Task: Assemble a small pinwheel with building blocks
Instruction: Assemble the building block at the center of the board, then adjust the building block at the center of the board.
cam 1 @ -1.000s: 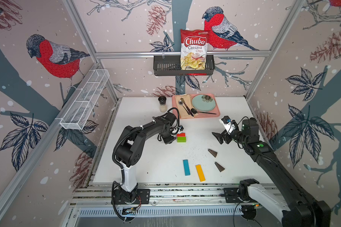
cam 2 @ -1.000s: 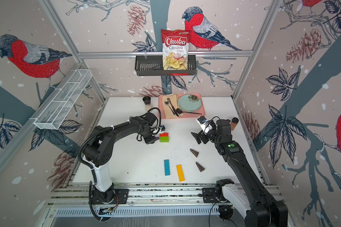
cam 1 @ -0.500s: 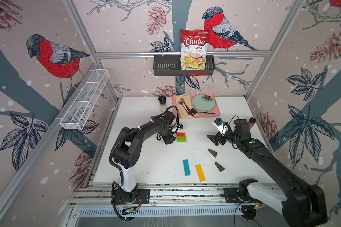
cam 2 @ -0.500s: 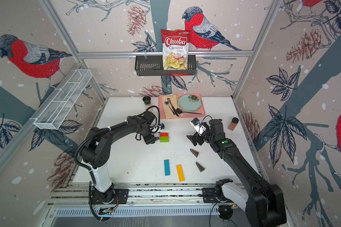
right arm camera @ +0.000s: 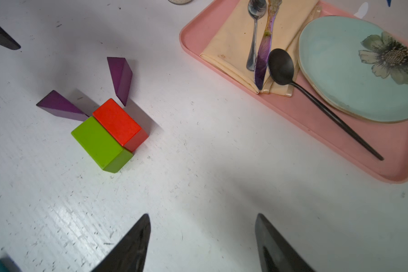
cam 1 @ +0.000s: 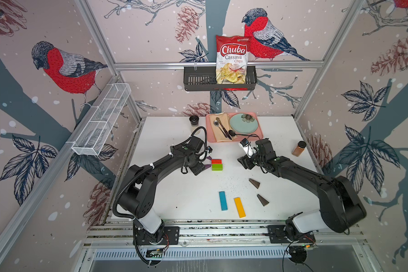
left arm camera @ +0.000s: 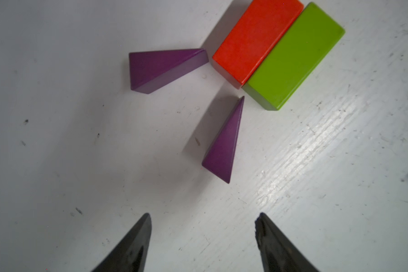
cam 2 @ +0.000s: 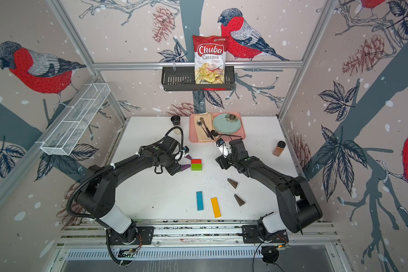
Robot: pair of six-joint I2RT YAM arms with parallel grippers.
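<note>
Claws first: left claw (left arm camera: 203, 215) has its jaws moderately apart with nothing between them, hovering over the desk (left arm camera: 57, 164) just short of the nearer purple wedge (left arm camera: 224, 143). Right claw (right arm camera: 201, 215) is the same, jaws apart and empty, over bare desk between the hub (right arm camera: 108, 134) and the pink tray (right arm camera: 398, 146).

Hub is the red brick (left arm camera: 257, 40) and green brick (left arm camera: 295, 56), flat, long faces touching. The nearer purple wedge aims its tip at the green brick's corner with a small gap. The second purple wedge (left arm camera: 160, 68) has its tip just beside the red brick's end; I see no contact. Both sit on the left arm's side.

Loose toward the desk's front, well apart from the hub: brown wedge (cam 1: 254, 183), second brown wedge (cam 1: 262, 200), blue bar (cam 1: 223, 200), yellow bar (cam 1: 239, 207).

My read: purple blades are down and the pinwheel (cam 1: 216, 166) is roughly half built. Brown blades probably come next on the hub's free side, which is the right arm's reach. That calls for jaws squared across a wedge's flat flanks, a low pinch, and a tip-to-hub placement without nudging the bricks. A skewed pinch could squirt the wedge out. Stem bars go last.
</note>
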